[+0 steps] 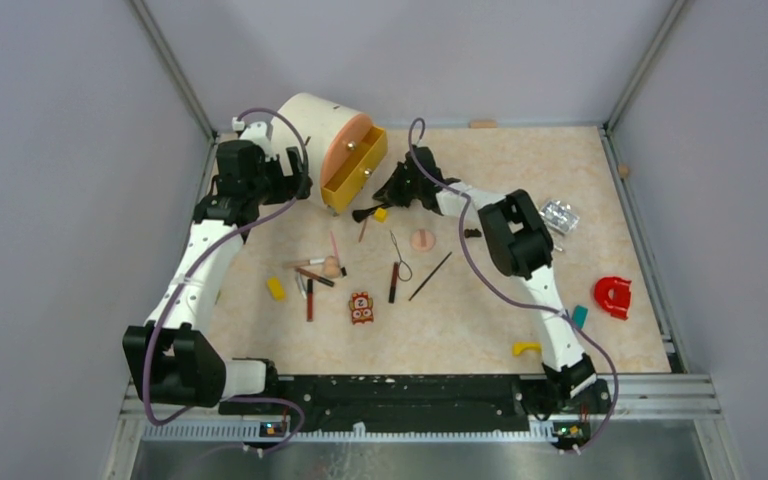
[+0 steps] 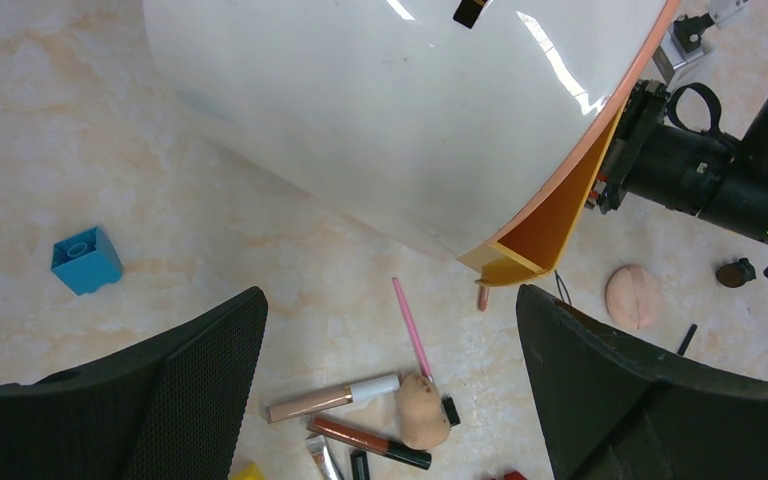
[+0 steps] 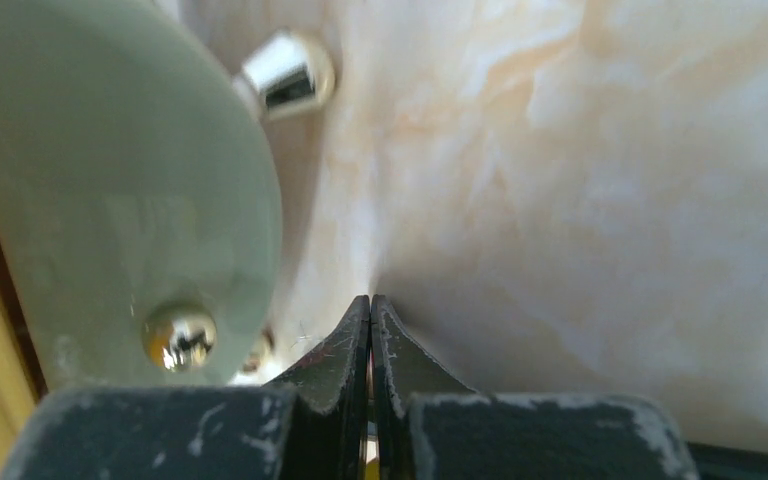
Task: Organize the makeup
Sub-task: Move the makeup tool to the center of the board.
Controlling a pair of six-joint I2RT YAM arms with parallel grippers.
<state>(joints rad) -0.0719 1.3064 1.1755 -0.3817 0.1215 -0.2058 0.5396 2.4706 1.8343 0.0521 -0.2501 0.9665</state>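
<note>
Grey walls close in a marbled peach worktop [image 1: 580, 170], where a round white organiser [image 1: 310, 125] stands with its yellow drawer [image 1: 355, 168] pulled out.

The right gripper [image 3: 371, 305] sits low just in front of the drawer. Its fingers are pressed fully together, and nothing shows between them, though a very thin item pinched there could not be ruled out. The left gripper [image 2: 387, 300] hovers beside the organiser on the side away from the drawer front, spread as wide as it goes and holding nothing.

Almost all the makeup lies loose on the worktop:
- A black brush [image 1: 365, 213] lies closest to the drawer.
- A pink stick [image 2: 412, 328] and a short brown pencil [image 1: 363, 229] lie a little farther out.
- A round peach puff [image 1: 422, 240] and a black wire-loop tool [image 1: 400, 258] lie farther out again.
- A clump made up of a white-capped tube [image 2: 332, 397], a peach sponge [image 2: 422, 412] and a brown tube [image 2: 368, 441] lies well away from the drawer.
- A red pencil [image 1: 309, 300] and a thin black stick [image 1: 430, 276] lie farthest out.

The drawer's inside is mostly hidden, so I cannot tell whether anything has been stowed. Judging from the spread, the sorting has barely begun: the drawer is open and ready, and nearly every piece has yet to be picked up.
</note>
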